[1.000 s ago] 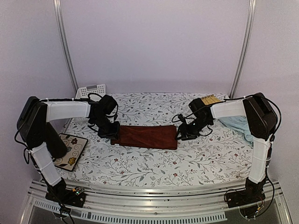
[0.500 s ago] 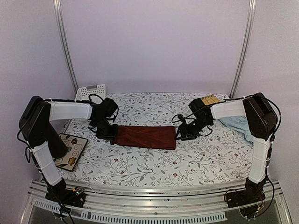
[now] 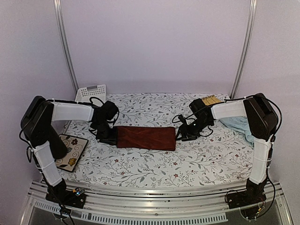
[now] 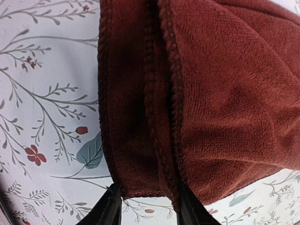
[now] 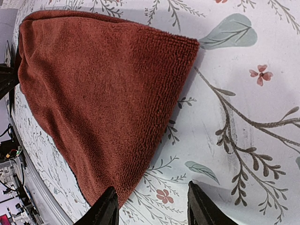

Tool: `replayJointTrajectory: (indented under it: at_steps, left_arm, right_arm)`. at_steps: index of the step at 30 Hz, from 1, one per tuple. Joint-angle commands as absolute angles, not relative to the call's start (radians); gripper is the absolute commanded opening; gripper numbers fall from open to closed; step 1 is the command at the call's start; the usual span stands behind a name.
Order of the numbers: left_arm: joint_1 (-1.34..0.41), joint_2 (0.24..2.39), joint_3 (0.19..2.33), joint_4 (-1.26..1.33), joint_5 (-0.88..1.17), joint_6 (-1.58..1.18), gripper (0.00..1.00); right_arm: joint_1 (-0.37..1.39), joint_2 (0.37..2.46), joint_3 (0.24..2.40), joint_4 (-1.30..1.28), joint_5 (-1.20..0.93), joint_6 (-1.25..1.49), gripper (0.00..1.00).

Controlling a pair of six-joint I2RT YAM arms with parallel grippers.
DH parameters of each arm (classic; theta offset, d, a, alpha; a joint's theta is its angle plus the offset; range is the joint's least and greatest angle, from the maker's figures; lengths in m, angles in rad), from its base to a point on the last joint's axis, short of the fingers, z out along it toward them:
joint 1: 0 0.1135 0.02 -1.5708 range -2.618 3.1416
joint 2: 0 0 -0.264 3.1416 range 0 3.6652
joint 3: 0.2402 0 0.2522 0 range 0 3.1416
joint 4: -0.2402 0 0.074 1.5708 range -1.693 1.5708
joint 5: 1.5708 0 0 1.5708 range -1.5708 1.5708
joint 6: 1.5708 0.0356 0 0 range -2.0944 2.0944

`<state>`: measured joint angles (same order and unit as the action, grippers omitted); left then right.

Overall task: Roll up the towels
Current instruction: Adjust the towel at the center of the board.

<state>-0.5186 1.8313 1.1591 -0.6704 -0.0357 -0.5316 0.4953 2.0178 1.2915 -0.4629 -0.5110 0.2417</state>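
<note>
Black fingers point(image 4: 108, 213) of the left gripper point(image 4: 149, 208) stand apart at the bottom of the left wrist view. The hemmed short end of the rust-red towel point(image 4: 211, 93) comes down between them. Its stacked edges rest on the flowered tablecloth point(image 4: 42, 93), and the cloth between the fingers lies flat and unbunched (so the jaws stand open about the end rather than clamped on it).

At the towel's other end the right gripper point(image 5: 151, 208) likewise has its fingers spread. The one on the left of that view sits just at the towel's near edge, the gap between the two shows mostly bare tablecloth, and nothing is held.

From above, the rust-red towel is a long folded strip lying crosswise in the middle of the table. One gripper is at each short end, and both are low over the cloth. The left arm point(image 3: 70, 111) reaches in from the left and the right arm point(image 3: 229, 110) from the right.

The light blue towel point(image 3: 236, 124) lies crumpled near the table's right edge, partly hidden behind the right arm and well apart from the red one. Behind the right wrist a yellow bamboo mat point(image 3: 211, 99) shows at the far side. A white basket point(image 3: 92, 91) stands at the far left corner. A flowered square pad point(image 3: 70, 151) lies near the left edge, partly under the left arm.
</note>
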Motion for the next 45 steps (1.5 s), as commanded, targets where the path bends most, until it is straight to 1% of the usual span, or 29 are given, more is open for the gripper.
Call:
replayJointTrajectory:
  at_steps: [1,4,8,12,18,26,32,42,45]
  left_arm:
    - [-0.509,1.783,1.209,-0.683,-0.034,-0.543,0.43]
    - [-0.504,1.779,1.261,-0.683,-0.043,-0.533,0.42]
    - [-0.5,1.824,1.297,-0.629,-0.007,-0.516,0.38]
    - [-0.486,1.885,1.339,-0.626,0.023,-0.523,0.35]
    - [-0.449,1.928,1.324,-0.576,-0.006,-0.499,0.28]
    - [-0.422,1.974,1.345,-0.528,0.028,-0.474,0.24]
    - [-0.42,2.003,1.327,-0.494,0.089,-0.488,0.23]
    - [-0.41,1.976,1.303,-0.443,0.082,-0.498,0.23]
    - [-0.407,1.979,1.311,-0.449,0.092,-0.5,0.15]
  right_arm:
    - [0.494,2.056,1.311,-0.49,-0.512,0.225,0.52]
    - [0.494,2.061,1.312,-0.486,-0.517,0.225,0.51]
    - [0.494,2.062,1.314,-0.484,-0.518,0.225,0.51]
    - [0.494,2.056,1.31,-0.486,-0.515,0.221,0.52]
    - [0.495,2.052,1.297,-0.477,-0.522,0.228,0.51]
    - [0.499,2.05,1.294,-0.477,-0.521,0.23,0.52]
    - [0.5,2.047,1.289,-0.48,-0.517,0.232,0.51]
    - [0.502,2.054,1.292,-0.485,-0.518,0.231,0.51]
    - [0.502,2.054,1.295,-0.488,-0.518,0.229,0.52]
